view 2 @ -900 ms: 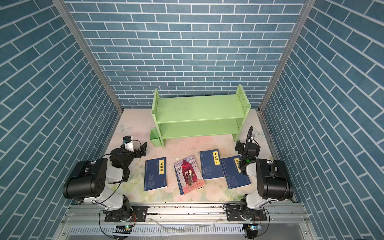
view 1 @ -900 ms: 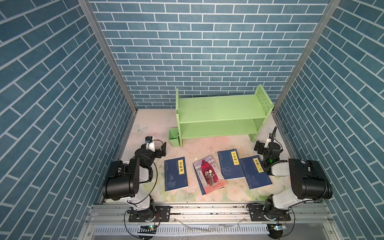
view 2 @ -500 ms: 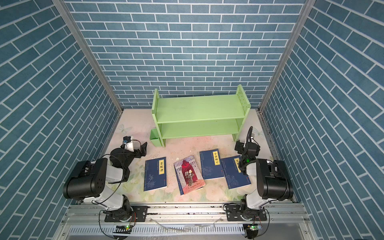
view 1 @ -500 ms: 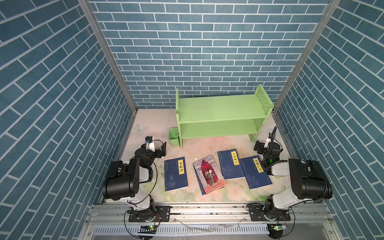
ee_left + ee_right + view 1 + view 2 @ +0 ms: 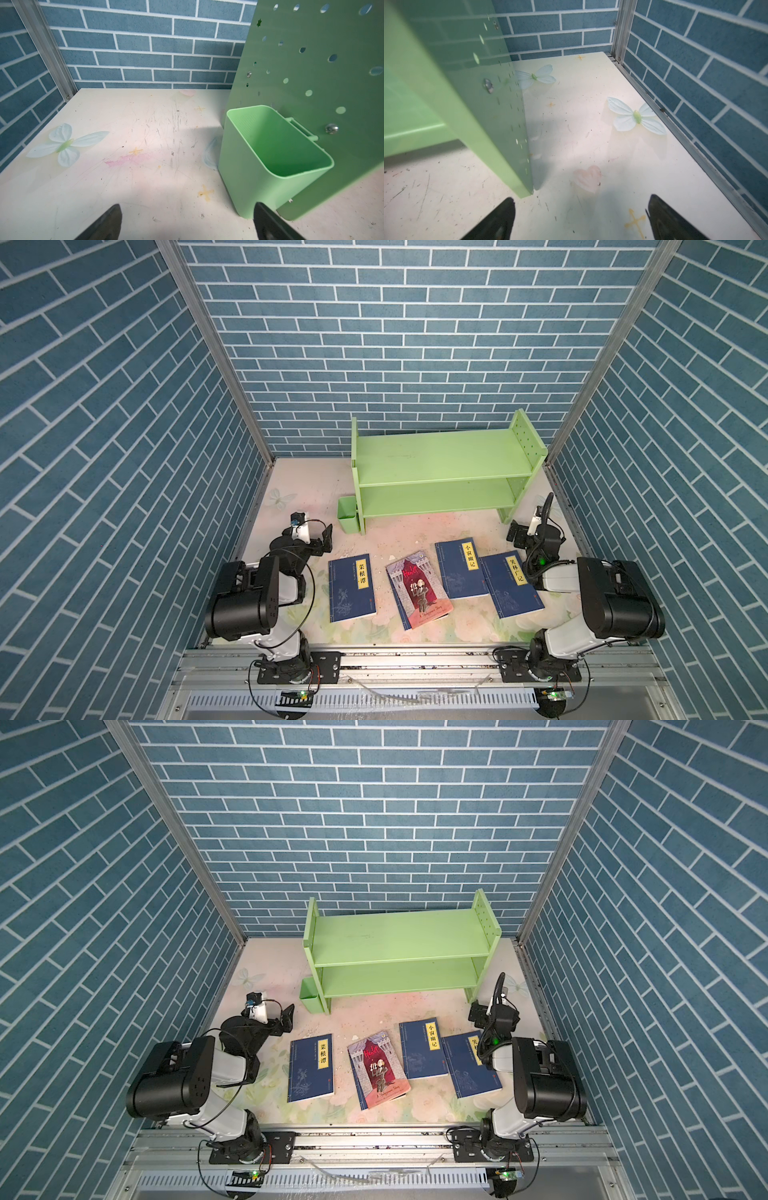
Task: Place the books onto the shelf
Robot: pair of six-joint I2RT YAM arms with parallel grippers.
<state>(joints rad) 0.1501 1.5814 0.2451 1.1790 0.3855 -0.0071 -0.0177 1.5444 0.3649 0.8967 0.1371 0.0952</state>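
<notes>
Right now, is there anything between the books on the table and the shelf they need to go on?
Nothing visible. The books lie flat on the table, and the strip up to the shelf is bare. Both its boards are empty. The small cup hangs off its end, aside from the path.

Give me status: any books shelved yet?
Nothing done: both shelf tiers are bare. Nothing in hand: left gripper and right gripper are open, empty, near the shelf's ends. Left: all five on the table: left blue book, red-and-grey book, another blue book under it, middle blue book, right blue book.
</notes>
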